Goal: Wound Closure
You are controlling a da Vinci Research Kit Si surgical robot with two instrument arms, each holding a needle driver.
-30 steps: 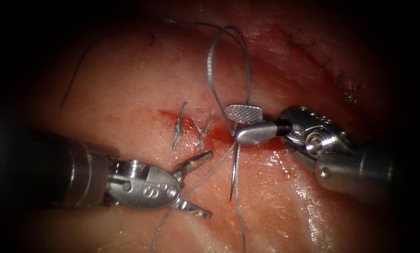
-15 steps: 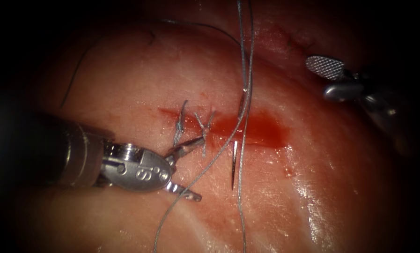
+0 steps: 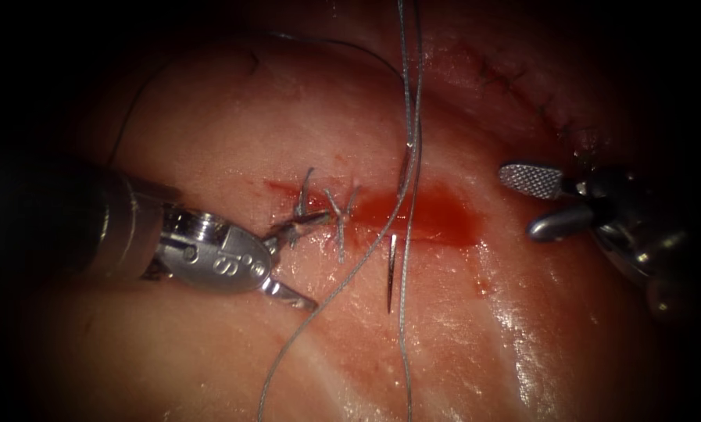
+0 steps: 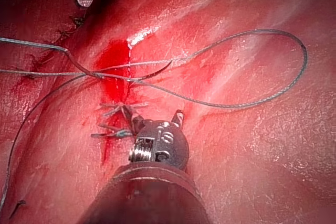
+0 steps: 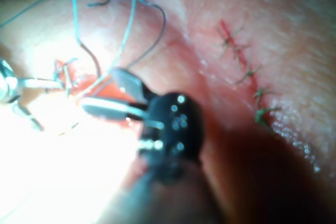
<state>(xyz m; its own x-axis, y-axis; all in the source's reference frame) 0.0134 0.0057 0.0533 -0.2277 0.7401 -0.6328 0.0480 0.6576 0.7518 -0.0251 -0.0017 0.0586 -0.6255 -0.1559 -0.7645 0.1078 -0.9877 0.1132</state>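
One needle [image 3: 392, 273] in the tissue [image 3: 233, 148], passed under the cut [image 3: 413, 211]: pointed end out on the near side, other end just showing at the far edge [image 3: 404, 168], by the pool of red fluid [image 3: 444, 215]. One thread [image 3: 409, 94], doubled, running from the needle's far end up out of view and back down past the point. Two finished stitches [image 3: 323, 211] with cut ends, left of the needle. Two tools. Left tool [image 3: 299, 262], jaws spread, holding nothing, upper jaw touching the stitches. Right tool [image 3: 534, 203], right of the cut, jaws parted, empty. One older stitched line [image 3: 538, 98] on the far right.
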